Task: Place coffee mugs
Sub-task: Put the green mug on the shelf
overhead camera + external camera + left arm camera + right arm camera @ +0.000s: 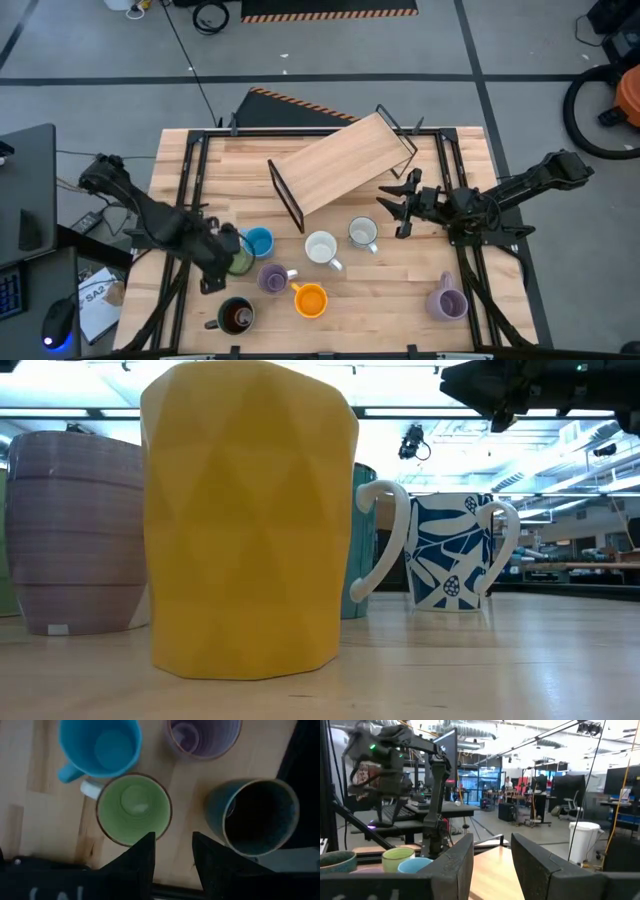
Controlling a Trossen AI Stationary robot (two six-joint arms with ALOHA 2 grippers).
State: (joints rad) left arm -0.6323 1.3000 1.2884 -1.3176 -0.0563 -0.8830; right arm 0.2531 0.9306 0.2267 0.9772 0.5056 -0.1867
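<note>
Green mug [134, 809] sits directly below the left gripper [172, 851], whose two dark fingers stand apart with nothing between them, poised over the mug's near rim. In the high view the left gripper [215, 258] hovers at the table's left side over the cluster of blue mug [257, 243], green mug [238, 262] and lavender mug [272, 279]; the dark mug [236, 316] stands nearer the front edge. The orange mug [311, 299], white mug [322, 249], patterned mug [362, 234] and second lavender mug [449, 301] are spread across the wooden table [400, 290]. A tilted wooden rack [340, 165] lies toward the back, with no mug on it yet.

Right gripper [404, 208] hangs above the table near the patterned mug, fingers spread and empty; the right arm appears to be waiting.

Judged step: left arm lining up to grasp the green mug by its rim. Notes for a good grasp:
- Put one finger inside the rim and one outside, on the side away from the blue mug, which sits just beside the green one.
- The green mug's white handle [91, 789] points toward the blue mug; keep the fingers off it.
- Descend straight, since a sideways nudge could knock the neighbours.
- Close firmly before lifting; a glazed wall is likely slippery.
</note>
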